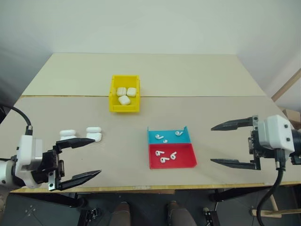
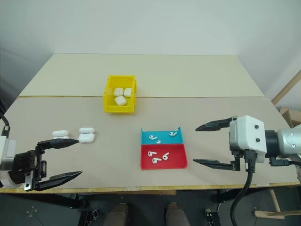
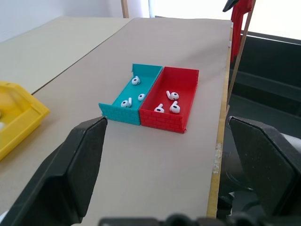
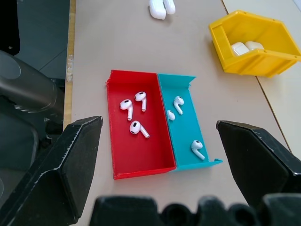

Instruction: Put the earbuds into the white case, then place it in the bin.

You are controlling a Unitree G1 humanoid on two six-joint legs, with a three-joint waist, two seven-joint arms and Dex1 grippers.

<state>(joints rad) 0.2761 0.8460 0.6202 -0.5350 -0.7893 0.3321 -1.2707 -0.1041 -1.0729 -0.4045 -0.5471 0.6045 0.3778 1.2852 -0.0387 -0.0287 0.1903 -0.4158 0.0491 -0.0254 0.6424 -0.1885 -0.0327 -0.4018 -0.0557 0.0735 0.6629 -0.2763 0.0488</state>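
Note:
Several earbuds lie in two shallow trays at the table's front middle: some [image 1: 159, 137] in the blue tray [image 1: 171, 137], some [image 1: 163, 159] in the red tray [image 1: 186, 155]. Two white cases [image 1: 94, 136] [image 1: 68, 134] stand at the front left, lids apparently up. The yellow bin [image 1: 124, 108] sits further back at centre, with three white cases [image 1: 124, 100] inside. My left gripper [image 1: 97, 157] hovers open just in front of the two cases, pointing toward the trays. My right gripper [image 1: 212, 144] hovers open to the right of the trays, pointing left at them. Both are empty.
The table's front edge [image 1: 155, 187] runs just below both grippers. A seam [image 1: 197, 96] crosses the tabletop under the bin. A wooden frame [image 1: 287, 84] leans at the far right, off the table.

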